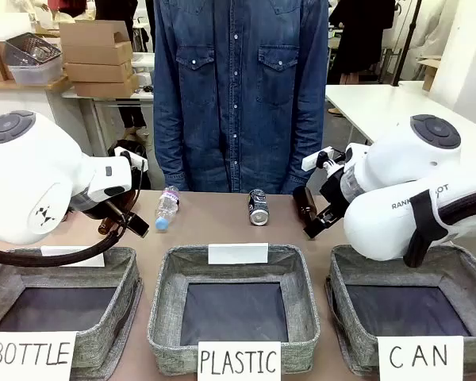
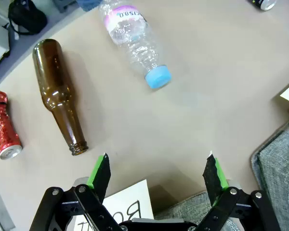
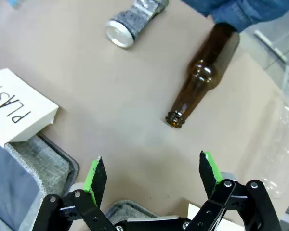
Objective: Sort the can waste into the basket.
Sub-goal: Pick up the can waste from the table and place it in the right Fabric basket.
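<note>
Three white hand-lettered cards front the grey baskets: the BOTTLE card (image 1: 29, 355) on the left basket (image 1: 128, 279), the PLASTIC card (image 1: 239, 361) on the middle basket (image 1: 303, 287), and the CAN card (image 1: 420, 357) on the right basket (image 1: 340, 274). The right arm (image 1: 408, 204) bears the partial print "RANK". In the right wrist view a sideways card (image 3: 19, 108) reads "PLASTI". In the left wrist view an upside-down card (image 2: 127, 209) shows "BO".

- Stacked cardboard boxes (image 1: 99, 51) and a clear plastic bin (image 1: 33, 55), far beyond the left gripper (image 1: 135, 225).
- White table (image 1: 381, 103), well behind the right gripper (image 1: 317, 221).
- Tan tabletop (image 1: 214, 218) beneath both, evenly lit.
</note>
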`<state>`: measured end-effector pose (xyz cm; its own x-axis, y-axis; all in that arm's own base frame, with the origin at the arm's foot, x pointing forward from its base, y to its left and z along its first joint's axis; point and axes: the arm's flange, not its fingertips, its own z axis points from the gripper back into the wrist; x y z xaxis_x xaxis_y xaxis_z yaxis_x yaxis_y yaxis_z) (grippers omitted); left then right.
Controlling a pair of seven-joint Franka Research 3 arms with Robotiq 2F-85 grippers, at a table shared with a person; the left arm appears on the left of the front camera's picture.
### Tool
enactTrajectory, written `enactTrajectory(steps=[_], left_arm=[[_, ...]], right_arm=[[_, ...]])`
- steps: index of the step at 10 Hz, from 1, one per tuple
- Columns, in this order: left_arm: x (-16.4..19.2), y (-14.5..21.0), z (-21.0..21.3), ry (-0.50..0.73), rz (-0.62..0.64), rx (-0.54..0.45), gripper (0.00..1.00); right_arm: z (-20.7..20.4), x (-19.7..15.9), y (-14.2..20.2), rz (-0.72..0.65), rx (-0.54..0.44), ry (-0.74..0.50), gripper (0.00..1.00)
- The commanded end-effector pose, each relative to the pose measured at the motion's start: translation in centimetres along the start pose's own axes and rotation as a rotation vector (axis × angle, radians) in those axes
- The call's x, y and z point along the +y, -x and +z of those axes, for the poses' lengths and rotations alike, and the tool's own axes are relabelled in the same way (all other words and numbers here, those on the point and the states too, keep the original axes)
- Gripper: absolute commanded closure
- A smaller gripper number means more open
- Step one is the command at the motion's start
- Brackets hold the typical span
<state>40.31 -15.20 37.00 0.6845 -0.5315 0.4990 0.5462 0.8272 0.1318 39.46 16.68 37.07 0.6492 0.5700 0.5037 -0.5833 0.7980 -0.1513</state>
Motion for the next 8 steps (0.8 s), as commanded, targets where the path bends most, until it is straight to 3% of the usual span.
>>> enactTrajectory(steps=[1,8], left_arm=[[0.0,-0.01,0.01,0.0,0.0,0.0,0.0],[0.0,-0.01,0.01,0.0,0.0,0.0,0.0]], right_arm=[[0.0,0.0,-0.01,0.0,0.0,0.0,0.0],[0.0,0.0,-0.01,0.0,0.0,0.0,0.0]])
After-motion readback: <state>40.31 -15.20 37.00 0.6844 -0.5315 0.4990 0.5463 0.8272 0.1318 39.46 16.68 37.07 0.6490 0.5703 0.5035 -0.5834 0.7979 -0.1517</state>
